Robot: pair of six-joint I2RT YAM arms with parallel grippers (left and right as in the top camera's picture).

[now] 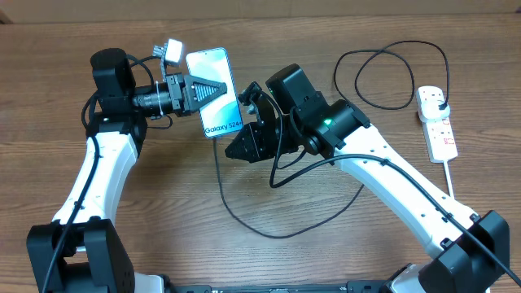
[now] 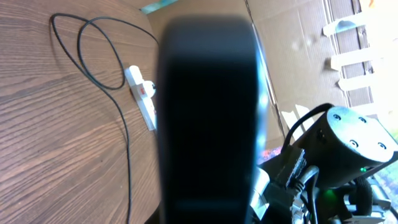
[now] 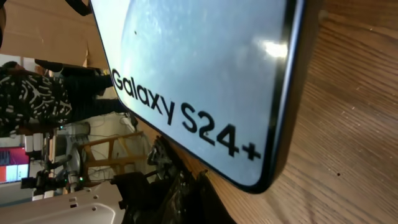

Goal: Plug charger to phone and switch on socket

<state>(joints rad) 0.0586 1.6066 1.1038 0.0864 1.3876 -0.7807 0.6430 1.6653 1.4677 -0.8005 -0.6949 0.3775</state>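
I'm clamping the left gripper (image 1: 216,88) on the phone (image 1: 221,115) at 11 o'clock of the table. The right gripper (image 1: 242,145) is sitting shut at the phone's 5 o'clock corner. I'm risking the connector missing the port and twisting the phone in the grip. The charger (image 1: 221,183) is trailing toward the socket (image 1: 440,129) at 3 o'clock. Tip and port are hiding, so I can't tell whether the right gripper is holding anything.
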